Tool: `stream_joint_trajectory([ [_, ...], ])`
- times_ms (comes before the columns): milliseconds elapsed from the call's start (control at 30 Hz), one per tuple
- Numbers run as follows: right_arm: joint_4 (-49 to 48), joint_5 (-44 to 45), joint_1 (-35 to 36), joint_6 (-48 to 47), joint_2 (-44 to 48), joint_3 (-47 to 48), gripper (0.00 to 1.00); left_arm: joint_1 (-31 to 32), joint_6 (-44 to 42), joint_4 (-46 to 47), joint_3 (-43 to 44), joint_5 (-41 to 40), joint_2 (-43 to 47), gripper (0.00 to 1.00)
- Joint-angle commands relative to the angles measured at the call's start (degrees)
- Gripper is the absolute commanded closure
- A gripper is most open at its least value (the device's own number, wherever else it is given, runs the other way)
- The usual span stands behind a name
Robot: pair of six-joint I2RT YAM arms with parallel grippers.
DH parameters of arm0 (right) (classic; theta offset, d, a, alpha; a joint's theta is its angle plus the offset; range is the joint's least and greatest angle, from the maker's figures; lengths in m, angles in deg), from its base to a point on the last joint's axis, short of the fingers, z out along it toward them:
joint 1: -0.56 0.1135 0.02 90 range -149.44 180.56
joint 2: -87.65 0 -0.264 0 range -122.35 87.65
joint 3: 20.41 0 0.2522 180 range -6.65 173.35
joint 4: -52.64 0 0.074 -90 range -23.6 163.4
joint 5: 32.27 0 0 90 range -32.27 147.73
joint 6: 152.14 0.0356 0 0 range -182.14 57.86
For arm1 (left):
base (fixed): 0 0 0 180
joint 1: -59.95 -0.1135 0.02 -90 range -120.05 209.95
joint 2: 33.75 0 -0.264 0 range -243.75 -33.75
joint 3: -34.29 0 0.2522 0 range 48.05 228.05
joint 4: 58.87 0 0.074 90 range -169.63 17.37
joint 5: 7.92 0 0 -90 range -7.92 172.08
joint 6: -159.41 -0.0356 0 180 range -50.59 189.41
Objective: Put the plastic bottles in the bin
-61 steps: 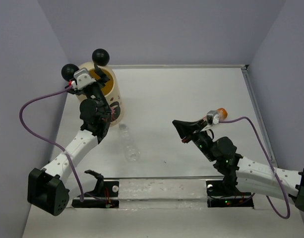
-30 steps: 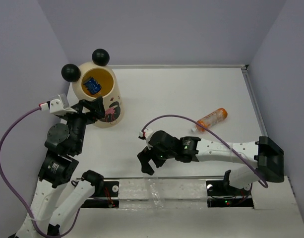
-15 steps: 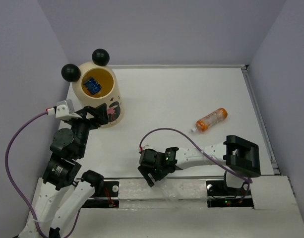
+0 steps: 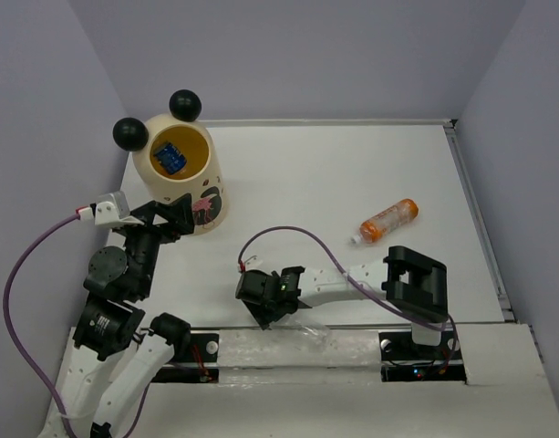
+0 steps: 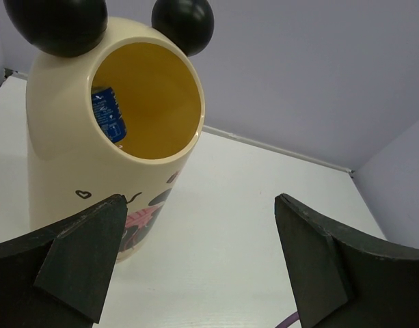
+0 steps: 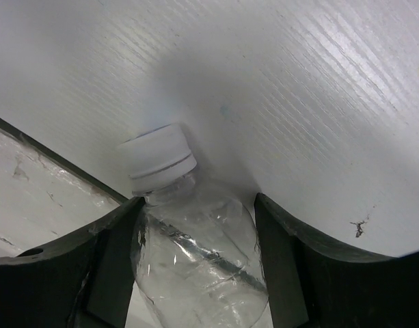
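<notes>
- The table point(image 4: 352, 173) is taken up at its far left corner by the bin point(image 4: 195, 205), which stands upright with its mouth open.
- The left gripper point(image 5: 199, 225) is held just short of the bin and faces its mouth. Its fingers are spread wide with nothing between them.
- The right gripper point(image 6: 195, 260) is reached down at the near edge of the table, well apart from the bin.
- The orange bottle point(image 4: 388, 220) is left lying on the right side, its long axis slanted toward the far right corner.
- The clear bottle point(image 6: 199, 253) is straddled by the right fingers point(image 6: 106, 266).
  - Its cap points away from the wrist and its long axis runs along the fingers, so its narrow width is what they would close across.
  - Both fingers are seen against its sides, but whether it is squeezed cannot be told.
- A blue-labelled bottle point(image 4: 168, 157) is already seen inside the bin.
- Two seconds earlier the clear bottle lay mid-table just below the bin, and the left gripper was over the bin's mouth.
- Over the last half second the right gripper has been shifted slightly leftward, while the orange bottle has not been moved.
</notes>
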Motion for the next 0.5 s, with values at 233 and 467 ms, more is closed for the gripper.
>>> stream_joint_trajectory([
  [233,-4.24,11.33,-6.44,-13.49,11.98,12.18,0.92,-0.12,-0.15,2.18,-1.69,-4.52,3.48,0.01],
  [467,-55.15,-1.67,-14.1,-33.07,17.38,10.59,0.93,-0.21,2.57,2.98,-6.88,-16.93,12.62,0.01],
])
